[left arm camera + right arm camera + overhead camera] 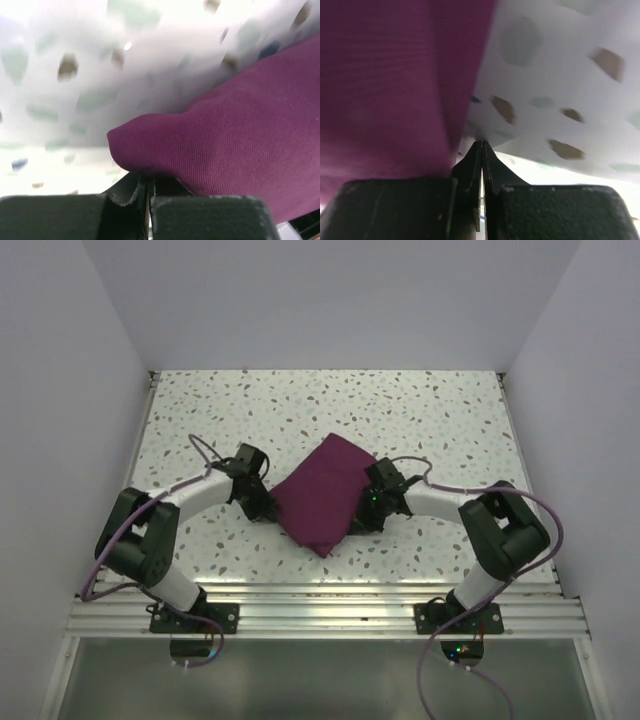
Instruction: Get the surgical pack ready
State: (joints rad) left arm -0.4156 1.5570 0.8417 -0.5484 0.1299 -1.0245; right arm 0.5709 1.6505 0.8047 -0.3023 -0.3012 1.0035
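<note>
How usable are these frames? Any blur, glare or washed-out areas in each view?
Top external: sharp and evenly lit, with only soft shadows beside the purple pack. Left wrist: the table speckles are blurred and the lower left is washed out, but the pack's weave is readable. Right wrist: speckles smeared, pack soft, the shut right tool dark but crisp.

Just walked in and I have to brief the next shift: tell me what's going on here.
Two robot arms are working on a folded purple pack that lies on the speckled table. The left gripper is down at the pack's left edge and the right gripper is at its right edge. Both have their jaws shut. The wrist views show their tips right at the cloth, but no cloth is visibly pinched between them. The pack lies flat as a compact bundle, not lifted.
</note>
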